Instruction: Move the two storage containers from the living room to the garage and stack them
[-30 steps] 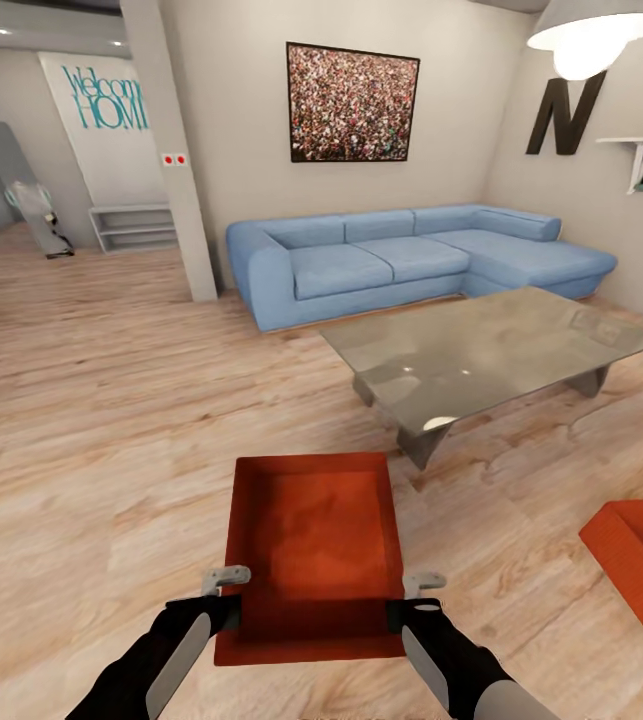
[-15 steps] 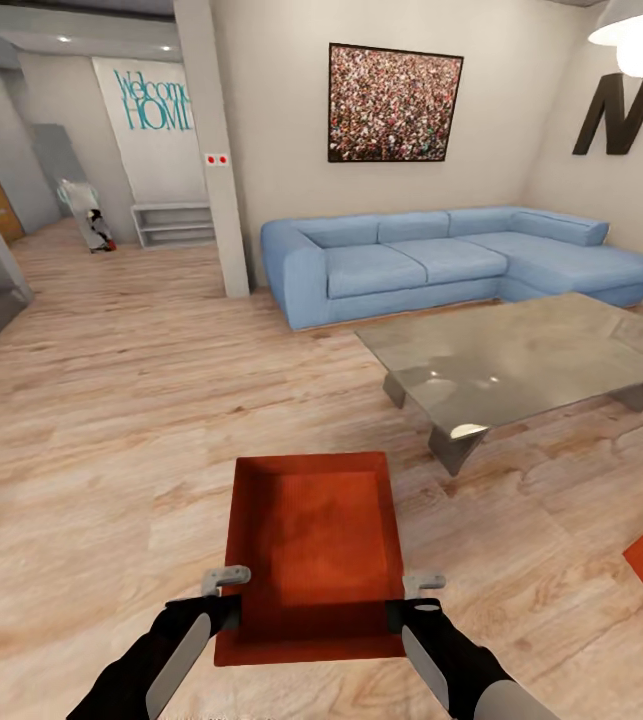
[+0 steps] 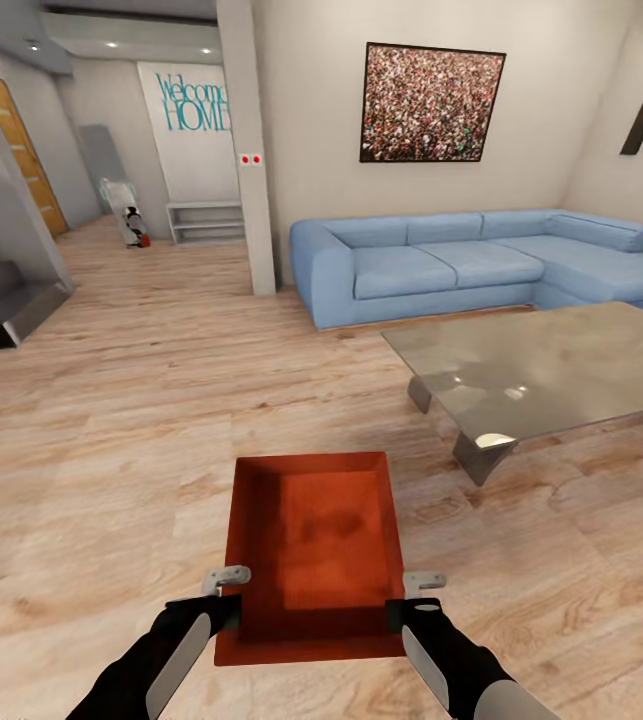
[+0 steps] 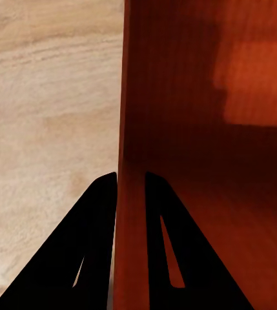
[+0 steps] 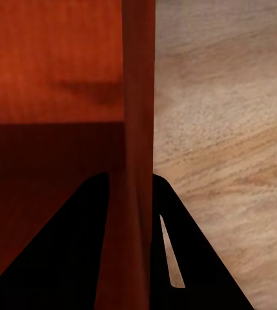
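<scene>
At lower centre of the head view, the storage container (image 3: pixel 313 555) is held over the wood floor (image 3: pixel 111 420). The left gripper (image 4: pixel 130 194) pinches its left wall and the right gripper (image 5: pixel 130 194) its right wall. A blue sofa (image 3: pixel 461 262) sits upper right.

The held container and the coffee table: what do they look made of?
The container looks like matte orange-red plastic: thin, even walls and no gloss, though it could be painted. The coffee table seems to have a glass top, translucent and carrying bright reflections, on grey legs that look like metal.
</scene>
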Robot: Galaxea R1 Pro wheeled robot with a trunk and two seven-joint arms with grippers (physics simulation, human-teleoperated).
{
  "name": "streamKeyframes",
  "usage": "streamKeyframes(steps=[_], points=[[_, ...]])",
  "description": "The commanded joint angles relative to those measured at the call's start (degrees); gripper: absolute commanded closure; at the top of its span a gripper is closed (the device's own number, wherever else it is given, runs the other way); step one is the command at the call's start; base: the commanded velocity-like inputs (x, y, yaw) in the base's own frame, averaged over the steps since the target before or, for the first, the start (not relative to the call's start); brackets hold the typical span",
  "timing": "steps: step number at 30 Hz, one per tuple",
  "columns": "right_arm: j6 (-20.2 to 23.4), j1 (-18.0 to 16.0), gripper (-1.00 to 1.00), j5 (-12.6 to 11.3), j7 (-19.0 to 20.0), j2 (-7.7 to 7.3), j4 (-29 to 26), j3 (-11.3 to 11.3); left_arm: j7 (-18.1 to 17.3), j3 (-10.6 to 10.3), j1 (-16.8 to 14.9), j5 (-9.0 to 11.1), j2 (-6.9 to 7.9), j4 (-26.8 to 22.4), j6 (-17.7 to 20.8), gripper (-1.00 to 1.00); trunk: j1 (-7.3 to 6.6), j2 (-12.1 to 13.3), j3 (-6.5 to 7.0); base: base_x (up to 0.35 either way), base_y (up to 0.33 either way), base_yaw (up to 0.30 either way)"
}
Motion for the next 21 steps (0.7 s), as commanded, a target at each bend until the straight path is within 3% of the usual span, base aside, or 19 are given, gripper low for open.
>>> streamKeyframes(steps=[1,7,21], points=[[0.38,0.01,1.00,-0.40,-0.31,-0.08,0.00,0.03,0.57,0.39,-0.07,-0.21,0.07,-0.97,-1.16,1.00,-0.01,-0.02,-0.05,0.000,0.000,0.013],[0.38,0.01,1.00,-0.40,-0.31,-0.08,-0.01,0.04,0.57,0.33,-0.07,-0.21,0.07,-0.98,-1.16,1.00,-0.01,-0.02,-0.05,0.000,0.000,0.108],[0.38,0.01,1.00,-0.40,-0.31,-0.08,-0.10,0.04,0.55,0.30,-0.07,-0.20,0.07,-0.94,-1.16,1.00,-0.01,-0.02,-0.05,0.000,0.023,0.281]])
